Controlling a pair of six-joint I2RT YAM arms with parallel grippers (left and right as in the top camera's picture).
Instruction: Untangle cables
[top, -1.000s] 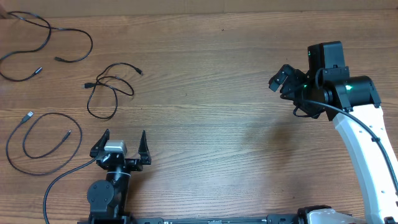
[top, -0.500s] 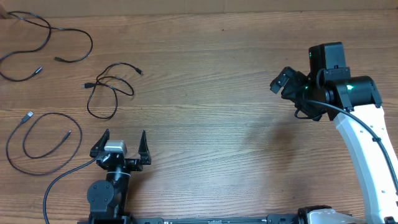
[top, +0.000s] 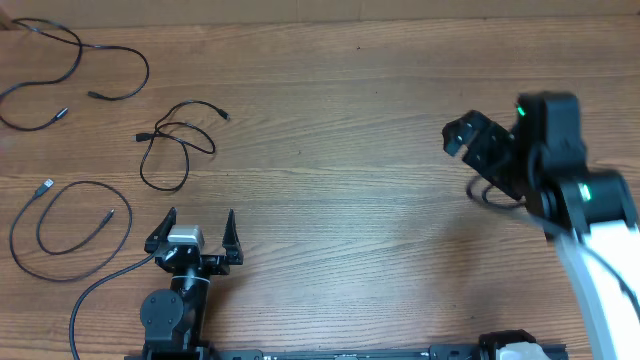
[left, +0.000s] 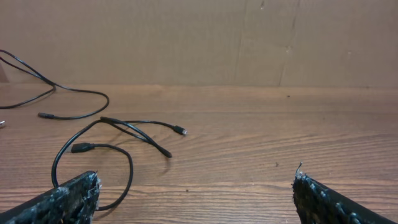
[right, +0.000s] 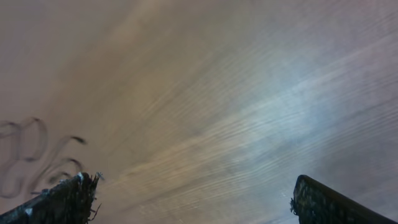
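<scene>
The wooden table (top: 330, 200) runs wide and brown, its grain going left to right. A plain cardboard wall (left: 186, 37) stands along its far edge, with a vertical crease to the right of middle. All three cables lie on the left part of the table, each apart from the others. The far cable (top: 78, 52) sprawls in open curves by the back left corner. The middle cable (top: 185, 138) sits nearer the centre in a small loop, with its plugs pointing out to either side. The near cable (top: 130, 218) is coiled in two loose rings by the left edge, with a silvery plug at its upper end. The left gripper (top: 200, 215) sits low near the front edge, just to the right of that coil. Its fingers are spread wide with nothing between them, and they point toward the middle cable. A thicker black arm wire (top: 100, 285) curves from the left arm down to the front edge. The right gripper (top: 462, 135) hangs over bare wood well off to the right, far from every cable, and shows a little smeared from above. Its own camera shows the two fingers set wide apart with nothing between them. That camera's picture is blurred, showing streaked grain and faint dark loops at the lower left that I cannot identify.
</scene>
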